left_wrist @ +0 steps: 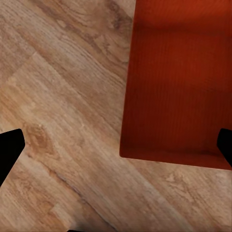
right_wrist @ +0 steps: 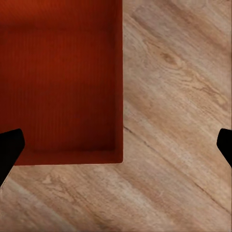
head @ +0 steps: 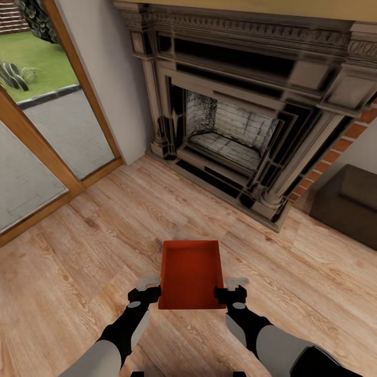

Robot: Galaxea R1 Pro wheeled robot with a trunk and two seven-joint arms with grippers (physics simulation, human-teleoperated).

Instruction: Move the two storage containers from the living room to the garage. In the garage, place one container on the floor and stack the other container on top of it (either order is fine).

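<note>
Storage container (head: 191, 272) before fireplace (head: 230, 131)

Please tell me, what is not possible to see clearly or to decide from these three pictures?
- Contact between the left gripper or right gripper and the storage container: head view, too small to settle.
- Whether the container rests on the wood floor or is lifted: no view settles it.
- Dark cabinet: head view, cut off by the picture's right edge.
- Container's far end: both wrist views, cut off by the picture edge.
</note>
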